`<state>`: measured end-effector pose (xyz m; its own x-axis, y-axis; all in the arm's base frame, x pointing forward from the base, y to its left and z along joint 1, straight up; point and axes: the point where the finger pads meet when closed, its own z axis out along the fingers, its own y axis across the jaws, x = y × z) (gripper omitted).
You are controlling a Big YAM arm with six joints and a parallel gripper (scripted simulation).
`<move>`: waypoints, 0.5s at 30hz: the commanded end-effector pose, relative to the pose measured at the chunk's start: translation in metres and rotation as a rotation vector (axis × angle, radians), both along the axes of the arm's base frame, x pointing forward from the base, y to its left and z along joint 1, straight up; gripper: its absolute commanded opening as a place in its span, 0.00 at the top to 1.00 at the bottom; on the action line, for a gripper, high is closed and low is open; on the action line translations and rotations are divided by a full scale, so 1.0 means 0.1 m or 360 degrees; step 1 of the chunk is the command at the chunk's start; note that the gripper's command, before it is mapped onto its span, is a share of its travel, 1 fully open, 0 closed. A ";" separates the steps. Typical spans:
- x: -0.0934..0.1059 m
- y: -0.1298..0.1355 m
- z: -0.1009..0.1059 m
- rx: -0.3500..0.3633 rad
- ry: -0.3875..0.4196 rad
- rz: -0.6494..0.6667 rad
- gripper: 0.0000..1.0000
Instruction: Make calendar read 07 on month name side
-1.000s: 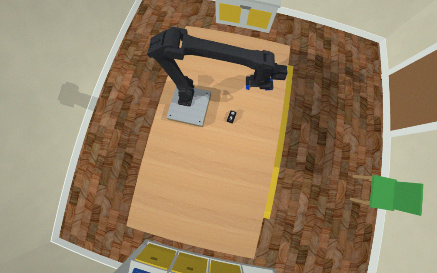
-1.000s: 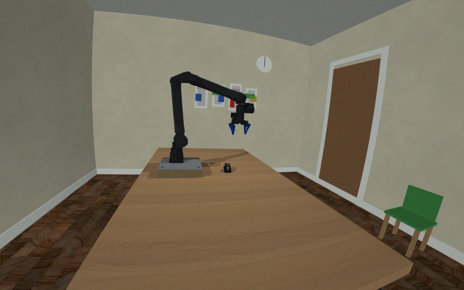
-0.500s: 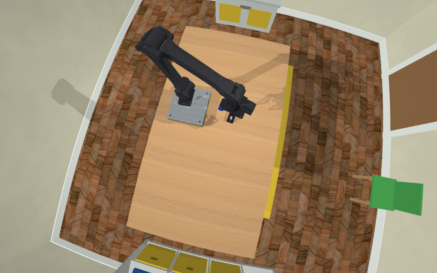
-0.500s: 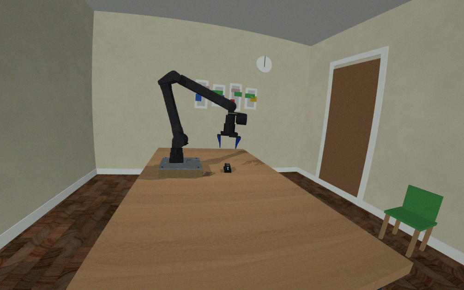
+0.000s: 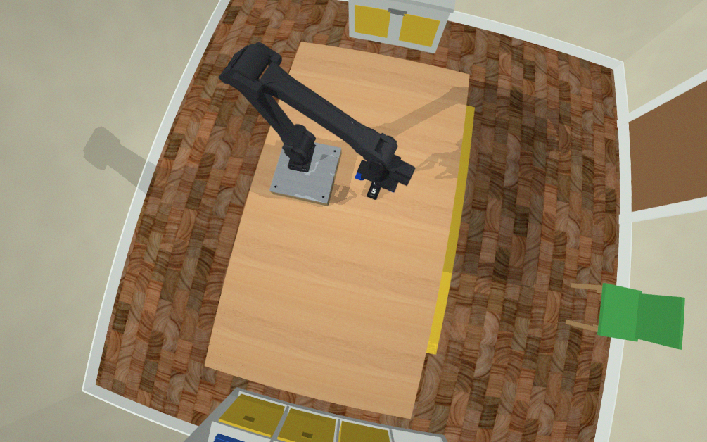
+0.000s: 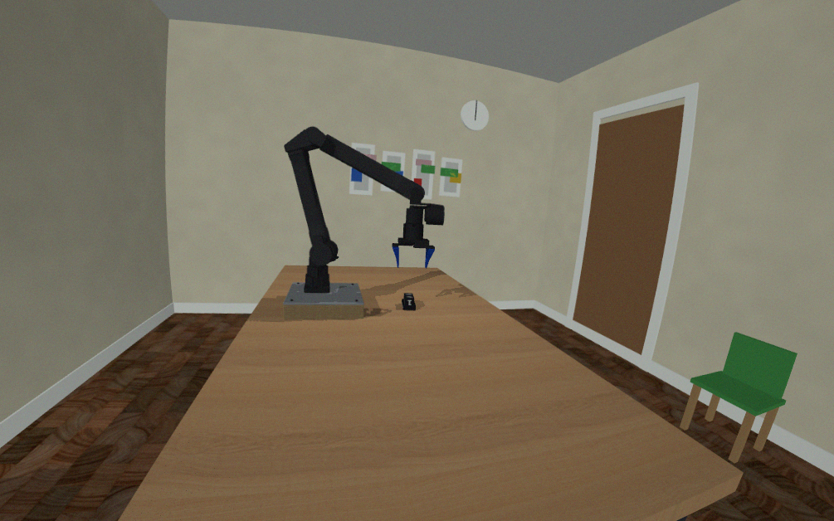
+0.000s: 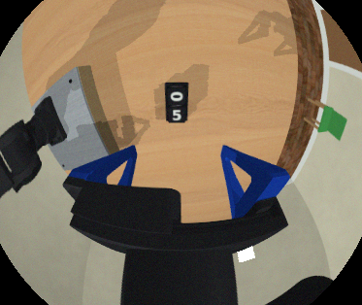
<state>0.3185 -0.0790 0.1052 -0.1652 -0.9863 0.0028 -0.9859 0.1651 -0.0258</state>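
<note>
— So where's the calendar (image 7: 176,104)?
— On the desk (image 5: 311,274) beside the arm's base (image 5: 306,177), showing 0 and 5.
— And the fingers?
— Fully open, empty, hanging above it.

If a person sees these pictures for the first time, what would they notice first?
Probably the black arm reaching out from its grey base at the far end of the long table, with the open blue-fingered gripper hanging high above a small black calendar. In the wrist view the calendar's top faces show 0 and 5. The green chair near the door also catches the eye.
</note>
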 end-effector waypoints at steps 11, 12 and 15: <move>0.27 -0.07 -0.19 -0.0023 -0.0116 0.0007 0.53; 0.24 -0.07 -0.21 -0.0016 -0.0086 0.0006 0.53; 0.21 -0.06 -0.27 -0.0009 -0.0058 0.0006 0.53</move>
<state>0.3162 -0.0785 0.0591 -0.1640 -0.9865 0.0013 -0.9864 0.1640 -0.0061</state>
